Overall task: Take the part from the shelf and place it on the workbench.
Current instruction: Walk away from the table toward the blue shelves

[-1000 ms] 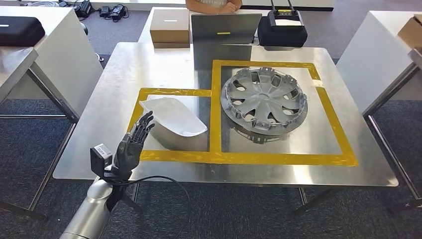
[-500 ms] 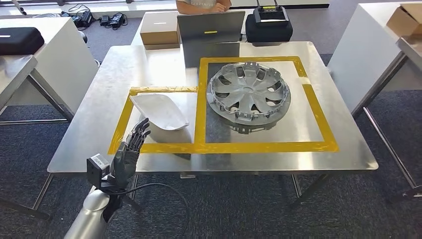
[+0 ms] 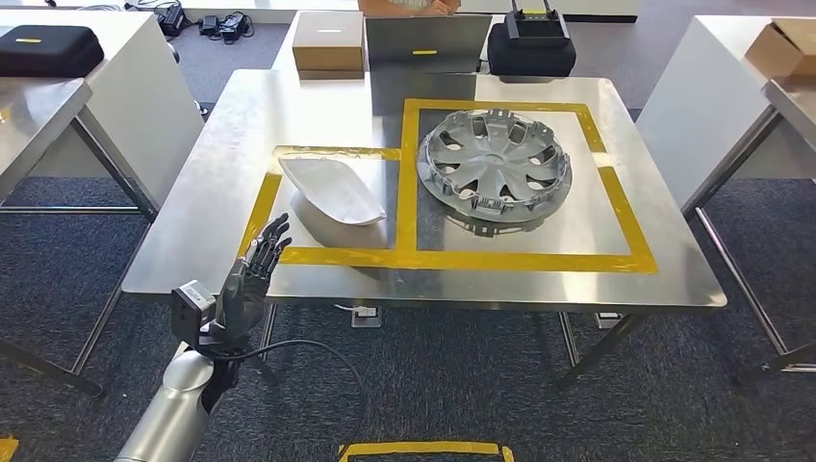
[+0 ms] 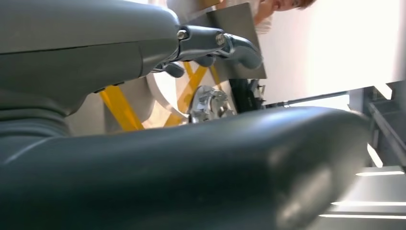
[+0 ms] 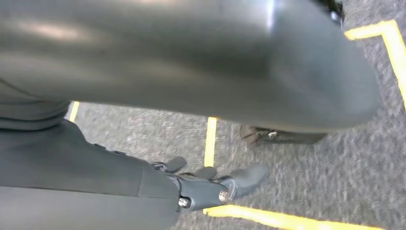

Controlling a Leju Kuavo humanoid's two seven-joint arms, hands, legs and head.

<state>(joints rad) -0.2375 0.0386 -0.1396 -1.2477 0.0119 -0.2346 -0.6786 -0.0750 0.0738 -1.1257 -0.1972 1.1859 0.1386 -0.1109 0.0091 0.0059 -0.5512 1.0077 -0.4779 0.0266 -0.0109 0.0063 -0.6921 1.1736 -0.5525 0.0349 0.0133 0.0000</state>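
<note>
- i see the workbench (image 3: 192, 250) straight ahead, with two taped outlines side by side on its top.
- the white part (image 3: 330, 191) lies inside the left outline (image 3: 337, 255), near its far side.
- the wheel cover (image 3: 495, 164) lies inside the right outline (image 3: 625, 207), tilted, just right of the shared tape line.
- my left hand (image 3: 252, 281) hangs at the near left edge of the bench, before the left outline and apart from the white part, fingers spread and empty.
- behind the bench stand a cardboard box (image 3: 329, 45), a laptop (image 3: 427, 45) and a case (image 3: 531, 48), left to right.
- a person (image 3: 408, 7) is behind the laptop.
- my right hand (image 5: 210, 184) hangs over the floor, above floor tape (image 5: 287, 219), fingers apart.
</note>
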